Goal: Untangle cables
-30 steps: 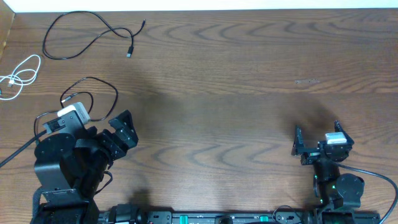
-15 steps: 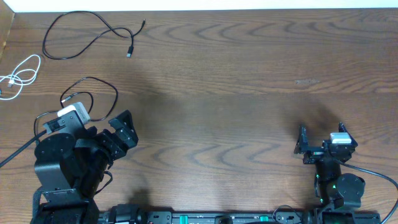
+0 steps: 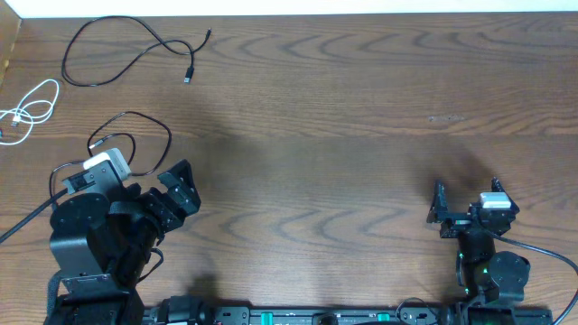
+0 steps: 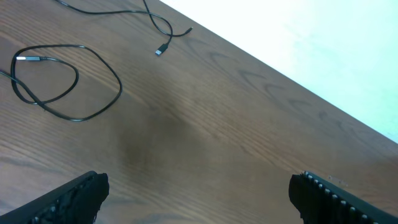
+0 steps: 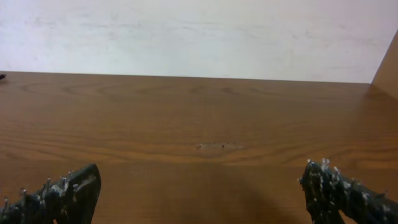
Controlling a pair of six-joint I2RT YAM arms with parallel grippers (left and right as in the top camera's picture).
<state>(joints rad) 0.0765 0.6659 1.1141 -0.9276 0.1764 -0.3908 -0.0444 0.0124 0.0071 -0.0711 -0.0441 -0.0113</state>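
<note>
Three cables lie apart at the table's left. A long black cable (image 3: pixel 161 41) is spread at the far left corner. A white cable (image 3: pixel 27 110) is looped at the left edge. A second black cable (image 3: pixel 168 137) lies in a loose loop just beyond my left arm. In the left wrist view this loop (image 4: pixel 119 87) is at upper left, and the long black cable's plug end (image 4: pixel 166 26) lies beyond it. My left gripper (image 3: pixel 181 191) (image 4: pixel 199 199) is open and empty, short of the loop. My right gripper (image 3: pixel 467 194) (image 5: pixel 199 196) is open and empty near the front right, far from all the cables.
A white wall runs along the table's far edge (image 5: pixel 199 74). A wooden side panel (image 3: pixel 9 41) stands at the far left corner. A small scuff marks the wood (image 5: pixel 217 147) ahead of the right gripper.
The right gripper shifted a little to the right, then stayed still. The left arm and the cables have not moved.
</note>
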